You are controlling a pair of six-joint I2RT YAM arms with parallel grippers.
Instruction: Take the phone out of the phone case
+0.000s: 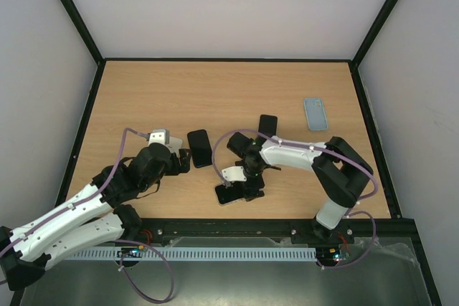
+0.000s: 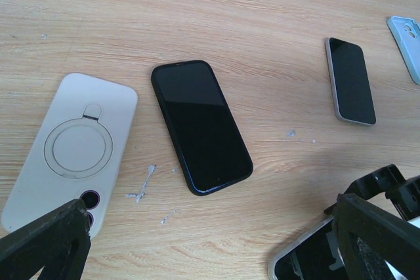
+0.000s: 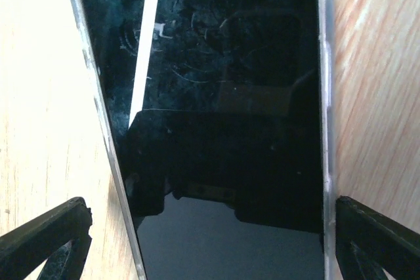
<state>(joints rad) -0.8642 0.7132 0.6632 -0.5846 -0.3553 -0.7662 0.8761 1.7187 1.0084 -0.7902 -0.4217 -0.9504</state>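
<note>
- The phone [image 1: 235,193] lies screen up on the wooden surface [image 1: 215,91], close to the near edge. It has a pale rim, which is probably its case.
- The right fingers [image 3: 46,240] are spread open, one on each long side of this phone. They grip nothing, and contact with the rim cannot be seen.
- The left fingers [image 2: 46,244] are also open and empty. They hang well above the surface, near a black cased phone [image 2: 200,126] and a beige case with a ring [image 2: 72,149].
- The step in hand seems to be taking hold of the phone by its sides. The right fingers should close evenly on the pale rim, with the phone centred between them, because the glass looks smooth and may slip.
- One arm alone will likely not separate the two parts. The left fingers should probably come to one corner and peel the rim away.
- Another dark phone [image 2: 351,80] and a light blue case [image 2: 407,34] lie well apart, so they should not disturb.
</note>
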